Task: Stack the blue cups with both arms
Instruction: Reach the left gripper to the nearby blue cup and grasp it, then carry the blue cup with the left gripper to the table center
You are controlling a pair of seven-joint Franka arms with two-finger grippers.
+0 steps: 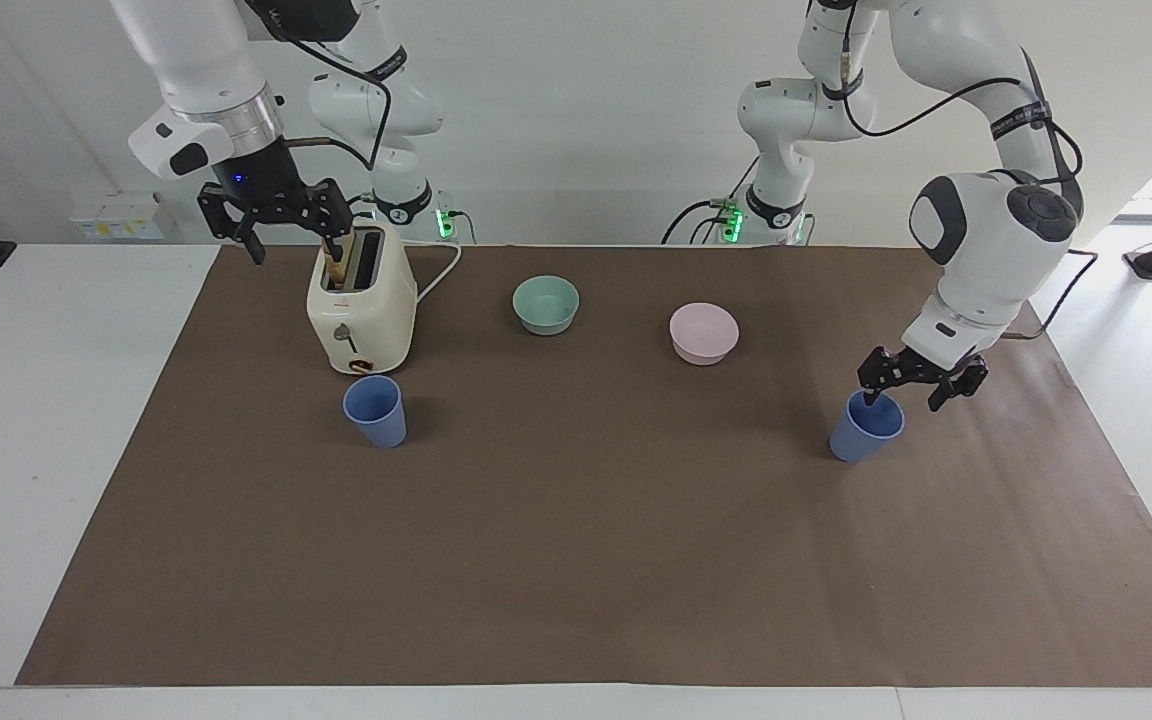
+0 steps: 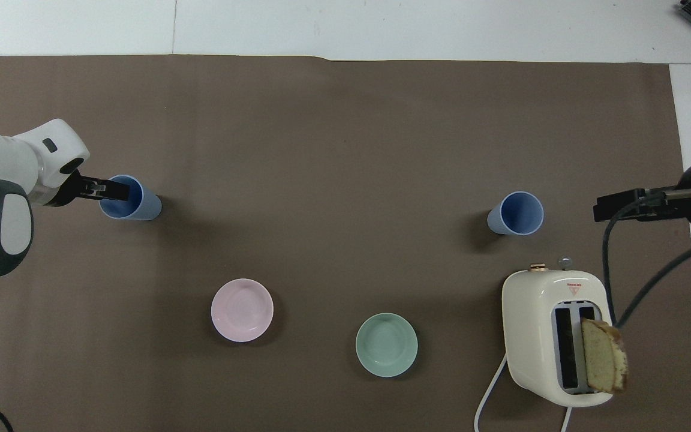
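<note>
Two blue cups stand upright on the brown mat. One cup (image 1: 854, 440) is at the left arm's end; it also shows in the overhead view (image 2: 143, 205). My left gripper (image 1: 908, 392) is open and low at this cup's rim, one finger inside the mouth and one outside; it also shows in the overhead view (image 2: 111, 190). The other cup (image 1: 375, 412) stands in front of the toaster; it also shows in the overhead view (image 2: 516, 213). My right gripper (image 1: 294, 240) is open and empty, raised over the toaster's end, and also shows in the overhead view (image 2: 606, 210).
A cream toaster (image 1: 361, 300) with a bread slice (image 2: 603, 357) in one slot stands at the right arm's end. A teal-green bowl (image 1: 546, 303) and a pink bowl (image 1: 703, 332) sit nearer to the robots than the cups. The brown mat (image 1: 576, 560) covers the table.
</note>
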